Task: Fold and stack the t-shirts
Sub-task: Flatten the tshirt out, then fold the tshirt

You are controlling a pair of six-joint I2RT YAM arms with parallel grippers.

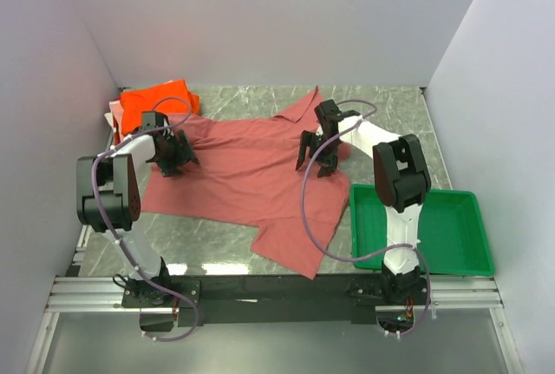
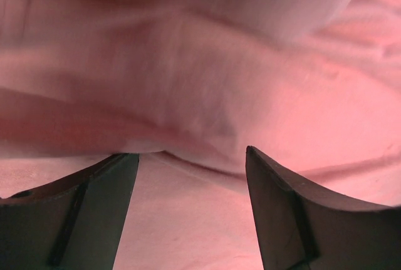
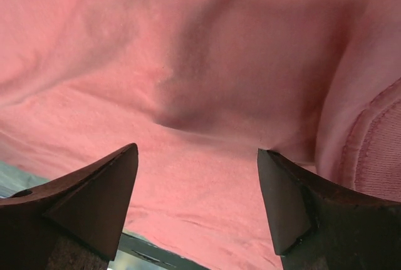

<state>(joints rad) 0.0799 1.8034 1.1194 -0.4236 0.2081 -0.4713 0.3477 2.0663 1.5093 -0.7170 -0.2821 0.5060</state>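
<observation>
— Where's the red tee [image 1: 251,174]?
— Spread wrinkled across the middle of the bench [image 1: 390,105], one sleeve pointing to the back.
— And the orange tee [image 1: 156,103]?
— Bunched in the back left corner, just beside the red one.
— Left claw [image 2: 191,157]?
— Fingers wide apart, low over the red tee's left side, facing a fold.
— Right claw [image 3: 197,151]?
— Wide as well, over the tee's right part, a ribbed collar close by. The tray [image 1: 451,235] lies just right of the tee.

A brick-red tee [image 1: 247,179] lies spread and rumpled under my left gripper [image 1: 173,162] and right gripper [image 1: 314,159], with an orange tee [image 1: 149,103] bunched just beyond the left.
</observation>
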